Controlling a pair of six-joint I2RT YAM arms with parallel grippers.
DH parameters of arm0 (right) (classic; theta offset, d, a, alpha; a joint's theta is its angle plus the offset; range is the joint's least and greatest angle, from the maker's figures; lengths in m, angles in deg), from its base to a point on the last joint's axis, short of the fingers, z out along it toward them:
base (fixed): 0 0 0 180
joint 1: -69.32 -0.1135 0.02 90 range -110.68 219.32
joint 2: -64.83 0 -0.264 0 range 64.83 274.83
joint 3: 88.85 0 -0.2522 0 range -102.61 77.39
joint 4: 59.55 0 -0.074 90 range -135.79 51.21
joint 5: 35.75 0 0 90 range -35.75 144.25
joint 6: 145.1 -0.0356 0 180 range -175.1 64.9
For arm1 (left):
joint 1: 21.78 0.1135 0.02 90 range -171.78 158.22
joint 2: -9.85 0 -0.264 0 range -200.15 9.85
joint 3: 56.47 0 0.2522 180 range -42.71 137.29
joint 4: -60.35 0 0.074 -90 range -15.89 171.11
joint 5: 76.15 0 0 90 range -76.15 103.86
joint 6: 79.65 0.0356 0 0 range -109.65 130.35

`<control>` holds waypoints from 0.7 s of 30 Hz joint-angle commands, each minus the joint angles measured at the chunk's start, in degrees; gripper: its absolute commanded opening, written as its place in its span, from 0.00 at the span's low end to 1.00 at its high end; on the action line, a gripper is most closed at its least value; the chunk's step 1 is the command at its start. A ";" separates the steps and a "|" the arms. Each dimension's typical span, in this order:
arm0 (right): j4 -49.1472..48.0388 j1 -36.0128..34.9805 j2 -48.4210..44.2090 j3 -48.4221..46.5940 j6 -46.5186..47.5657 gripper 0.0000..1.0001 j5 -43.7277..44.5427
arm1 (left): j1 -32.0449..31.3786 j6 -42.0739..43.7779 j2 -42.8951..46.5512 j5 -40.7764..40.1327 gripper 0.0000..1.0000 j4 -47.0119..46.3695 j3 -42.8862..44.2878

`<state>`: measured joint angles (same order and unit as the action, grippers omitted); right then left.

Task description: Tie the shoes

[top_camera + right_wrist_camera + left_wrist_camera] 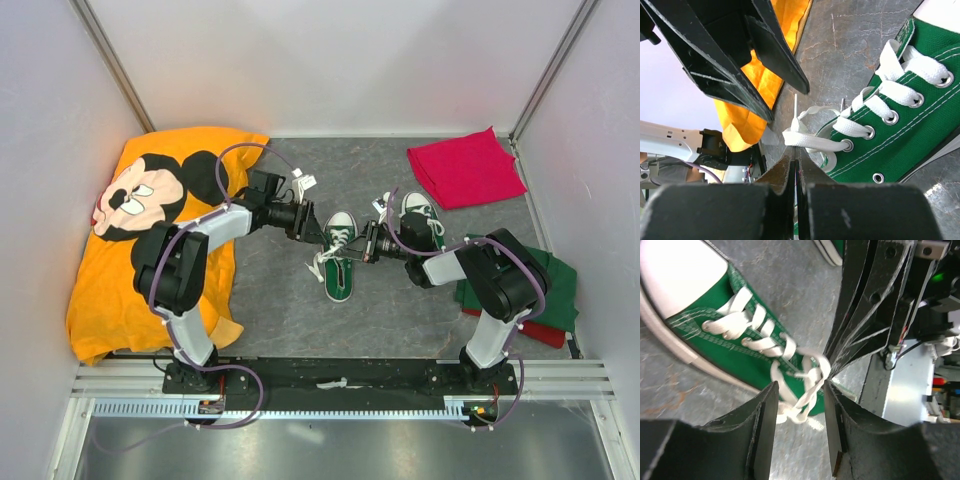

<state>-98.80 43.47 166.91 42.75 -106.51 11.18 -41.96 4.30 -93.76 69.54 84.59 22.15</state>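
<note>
Green canvas showed on 2 sneakers at the middle of the grey table (275, 315). The nearer sneaker (340, 262) lay between both arms, and the second sneaker (420, 218) sat just behind the right arm. Over the nearer one, the left gripper (800, 390) stood released, its jaws apart on either side of the white lace (807, 382). Opposite it, the right gripper (796, 150) was clenched, its tips pinching that lace beside an eyelet. An orange shirt (160, 200) lay at the left and a red cloth (465, 165) at the far right.
</note>
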 commanded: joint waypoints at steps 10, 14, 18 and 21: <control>-1.83 0.18 0.05 -1.23 1.14 0.00 -1.31 | -1.70 -13.20 -4.58 3.82 0.22 -10.22 0.80; 1.67 0.36 -1.18 -2.01 3.85 0.05 -1.75 | -0.48 -14.86 -4.14 4.53 0.02 -12.41 0.44; 16.68 1.23 -7.49 -5.78 15.18 0.27 -3.07 | 2.08 -15.58 -2.21 1.73 0.02 -14.61 0.18; 34.43 1.15 -11.71 -11.04 29.06 0.37 -3.51 | 2.69 -14.88 -1.24 0.57 0.01 -14.61 1.05</control>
<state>-82.78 44.39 162.50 39.34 -95.87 10.02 -40.80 -9.03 -98.11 71.15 73.43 22.13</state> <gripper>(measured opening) 0.336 0.025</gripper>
